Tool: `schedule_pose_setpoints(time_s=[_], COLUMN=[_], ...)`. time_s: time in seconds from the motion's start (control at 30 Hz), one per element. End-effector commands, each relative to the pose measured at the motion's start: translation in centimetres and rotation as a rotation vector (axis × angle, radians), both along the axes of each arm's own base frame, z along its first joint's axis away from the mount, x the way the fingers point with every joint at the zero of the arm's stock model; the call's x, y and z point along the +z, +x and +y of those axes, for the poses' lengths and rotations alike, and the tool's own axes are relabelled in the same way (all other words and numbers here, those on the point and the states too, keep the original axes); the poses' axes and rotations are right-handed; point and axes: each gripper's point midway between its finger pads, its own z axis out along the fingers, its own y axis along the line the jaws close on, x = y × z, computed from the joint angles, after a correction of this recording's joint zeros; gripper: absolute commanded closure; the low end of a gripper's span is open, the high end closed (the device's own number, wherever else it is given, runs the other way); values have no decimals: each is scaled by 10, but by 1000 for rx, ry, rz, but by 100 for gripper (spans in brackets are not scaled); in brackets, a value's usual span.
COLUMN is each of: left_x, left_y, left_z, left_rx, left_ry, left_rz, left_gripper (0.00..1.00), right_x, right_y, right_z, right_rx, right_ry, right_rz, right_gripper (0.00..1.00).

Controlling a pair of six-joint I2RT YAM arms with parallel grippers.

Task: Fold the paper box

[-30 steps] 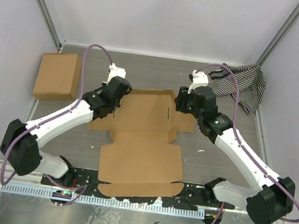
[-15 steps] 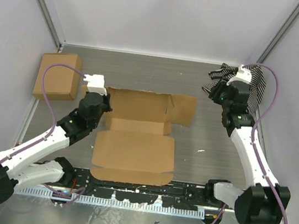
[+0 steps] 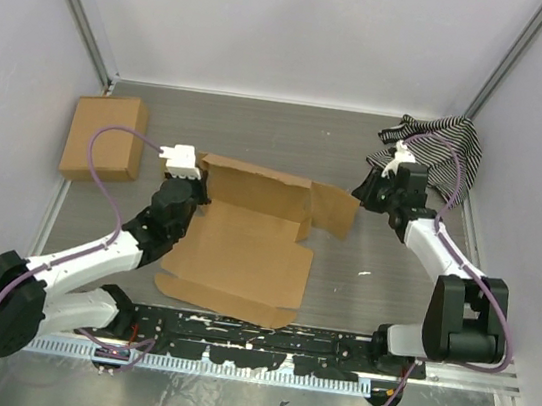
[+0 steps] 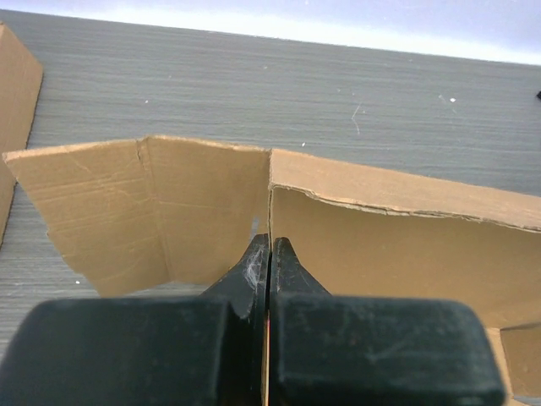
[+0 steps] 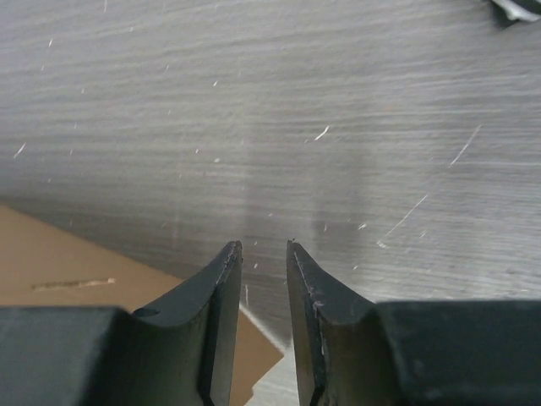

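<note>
The paper box (image 3: 244, 250) is a brown die-cut sheet lying mid-table, turned askew, with its far panel (image 3: 253, 185) lifted upright. My left gripper (image 3: 190, 192) is shut on the left end of that panel. In the left wrist view the jaws (image 4: 269, 249) pinch a thin cardboard edge, with the panel (image 4: 389, 245) to the right and a side flap (image 4: 144, 203) to the left. My right gripper (image 3: 364, 191) hovers just right of the box's right flap (image 3: 336, 210). Its jaws (image 5: 264, 247) stand slightly apart and empty, with the flap's corner (image 5: 59, 271) below left.
A ready-formed brown box (image 3: 106, 136) sits at the far left, its edge showing in the left wrist view (image 4: 13, 93). A black-and-white striped cloth (image 3: 450, 152) lies in the far right corner. White walls close the table on three sides.
The sheet has been turned and dragged toward the left, and its far panel now stands higher. My right arm has swung from the cloth corner down beside the right flap.
</note>
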Motion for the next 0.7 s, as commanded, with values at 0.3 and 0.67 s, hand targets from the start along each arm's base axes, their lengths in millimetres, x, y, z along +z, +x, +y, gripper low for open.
schedule_pose_setpoints(time_s=[0.3,0.67], left_x=[-11,-24], left_y=[26,13], left_z=[-5,-1], left_rx=[95,59], left_ry=[75,43], left_rz=[107,81], left_gripper=[100,100], right_x=[34,34], right_y=[-39,-71], right_z=[42,78], right_rx=[192,348], right_ry=[105,133], right_rz=[-104,-116], right_gripper=[63,57])
